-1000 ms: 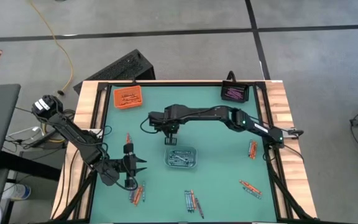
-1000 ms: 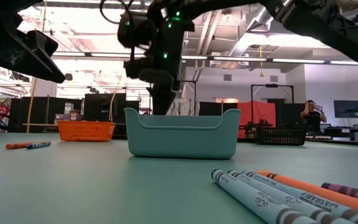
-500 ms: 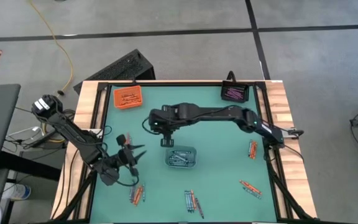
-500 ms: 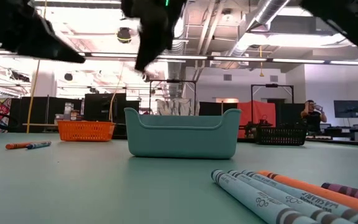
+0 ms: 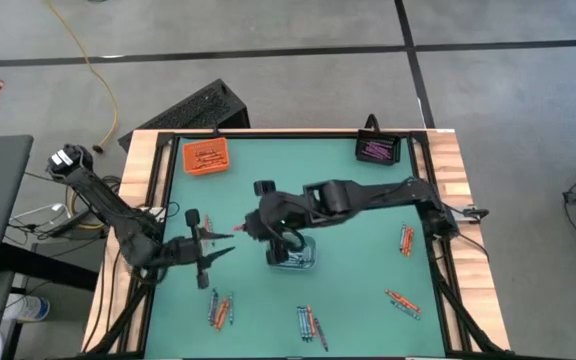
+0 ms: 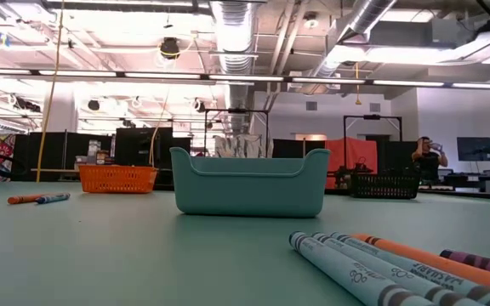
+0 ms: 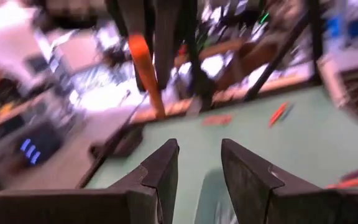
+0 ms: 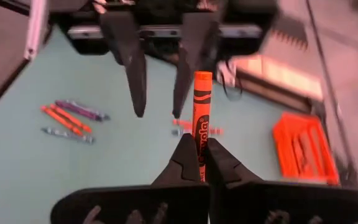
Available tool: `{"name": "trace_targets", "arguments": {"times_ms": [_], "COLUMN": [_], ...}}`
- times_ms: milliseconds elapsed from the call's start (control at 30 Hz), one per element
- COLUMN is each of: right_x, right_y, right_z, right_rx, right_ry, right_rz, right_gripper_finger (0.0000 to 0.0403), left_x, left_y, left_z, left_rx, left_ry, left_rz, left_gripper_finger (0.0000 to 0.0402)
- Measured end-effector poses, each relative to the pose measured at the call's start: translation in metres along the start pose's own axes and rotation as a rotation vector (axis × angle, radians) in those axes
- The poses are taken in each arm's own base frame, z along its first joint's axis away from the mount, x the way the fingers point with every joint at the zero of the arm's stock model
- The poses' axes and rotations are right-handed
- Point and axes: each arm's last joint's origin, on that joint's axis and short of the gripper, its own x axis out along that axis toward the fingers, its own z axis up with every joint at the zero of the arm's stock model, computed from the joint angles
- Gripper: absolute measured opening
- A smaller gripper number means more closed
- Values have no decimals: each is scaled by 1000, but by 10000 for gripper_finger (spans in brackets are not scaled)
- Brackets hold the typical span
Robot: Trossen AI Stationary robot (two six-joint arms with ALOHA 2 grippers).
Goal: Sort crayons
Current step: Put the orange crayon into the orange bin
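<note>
The right end effector (image 8: 199,155), near the middle of the green counter (image 5: 358,200) in the high view, is clenched on an orange crayon (image 8: 200,118) that stands up from its fingertips. The left end effector (image 5: 220,245), at about 8 o'clock from centre, faces it with its fingers parted and nothing between them. Loose crayons (image 5: 311,325) lie at 6 o'clock, more (image 5: 406,240) toward 3 o'clock, and the grey tray (image 5: 303,262) sits just under the right arm.
</note>
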Motion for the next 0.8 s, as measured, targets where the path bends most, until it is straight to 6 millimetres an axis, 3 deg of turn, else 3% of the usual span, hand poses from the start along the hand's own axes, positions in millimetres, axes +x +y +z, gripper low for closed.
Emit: {"name": "trace_targets", "arguments": {"times_ms": [233, 500, 800], "right_x": [-9, -9, -9], "right_y": [27, 27, 25], "right_z": [17, 18, 21], "right_rx": [-71, -69, -57], "right_ry": [-111, -115, -147], "right_rz": [-13, -47, -54], "right_gripper_finger": [0, 0, 0], "left_x": [-4, 1, 14], "left_y": [10, 14, 24], "left_z": [25, 29, 25], "left_rx": [28, 41, 20], "left_ry": [-239, -342, -334], "left_rz": [-60, -113, -61], "left_gripper_finger": [112, 112, 112]}}
